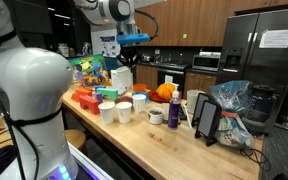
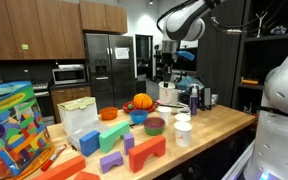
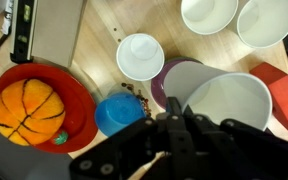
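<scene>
My gripper (image 3: 176, 122) is shut, its black fingers pressed together with the rim of a large white cup between them. It hangs well above the wooden table (image 1: 154, 140), seen in both exterior views (image 2: 169, 50). Straight below it in the wrist view are a purple bowl (image 3: 168, 78), a small blue bowl (image 3: 114, 113) and a white cup (image 3: 140, 55). An orange ball (image 3: 26, 108) rests on a red plate (image 3: 76, 100) at the left. The gripper (image 1: 133, 41) touches only the large white cup.
Two more white cups (image 3: 209, 12) stand beyond, and a red block (image 3: 282, 85) lies at the right. The table also carries coloured blocks (image 2: 134, 152), a toy box (image 2: 14, 125), a purple bottle (image 1: 174, 112), a tablet (image 1: 206, 118) and a plastic bag (image 1: 229, 100).
</scene>
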Motion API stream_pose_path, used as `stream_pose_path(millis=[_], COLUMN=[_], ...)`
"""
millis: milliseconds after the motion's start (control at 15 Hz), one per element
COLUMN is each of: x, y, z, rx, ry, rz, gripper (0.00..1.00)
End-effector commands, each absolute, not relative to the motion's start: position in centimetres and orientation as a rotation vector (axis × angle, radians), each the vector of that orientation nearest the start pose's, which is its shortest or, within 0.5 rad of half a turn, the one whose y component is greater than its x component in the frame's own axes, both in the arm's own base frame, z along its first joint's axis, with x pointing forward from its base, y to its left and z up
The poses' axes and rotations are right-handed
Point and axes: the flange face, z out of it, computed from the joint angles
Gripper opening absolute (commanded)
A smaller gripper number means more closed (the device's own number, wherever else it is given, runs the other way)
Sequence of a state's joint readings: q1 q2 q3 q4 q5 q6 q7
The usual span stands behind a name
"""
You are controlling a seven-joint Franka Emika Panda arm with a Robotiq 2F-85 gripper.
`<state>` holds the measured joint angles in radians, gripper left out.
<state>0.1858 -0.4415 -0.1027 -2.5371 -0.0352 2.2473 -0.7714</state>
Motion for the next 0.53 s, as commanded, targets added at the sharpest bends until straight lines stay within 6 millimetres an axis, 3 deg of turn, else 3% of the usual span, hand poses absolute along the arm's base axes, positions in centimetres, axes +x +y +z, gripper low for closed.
stream_pose_path(millis=[0,467], x=[44.7,48.7], y=[3.6,2.4], z=[43.6,41.1], rx=[-2.836,-2.790], ry=[-1.358,-1.276], rz=[-0.157,-0.091], gripper=[0.01,0.01])
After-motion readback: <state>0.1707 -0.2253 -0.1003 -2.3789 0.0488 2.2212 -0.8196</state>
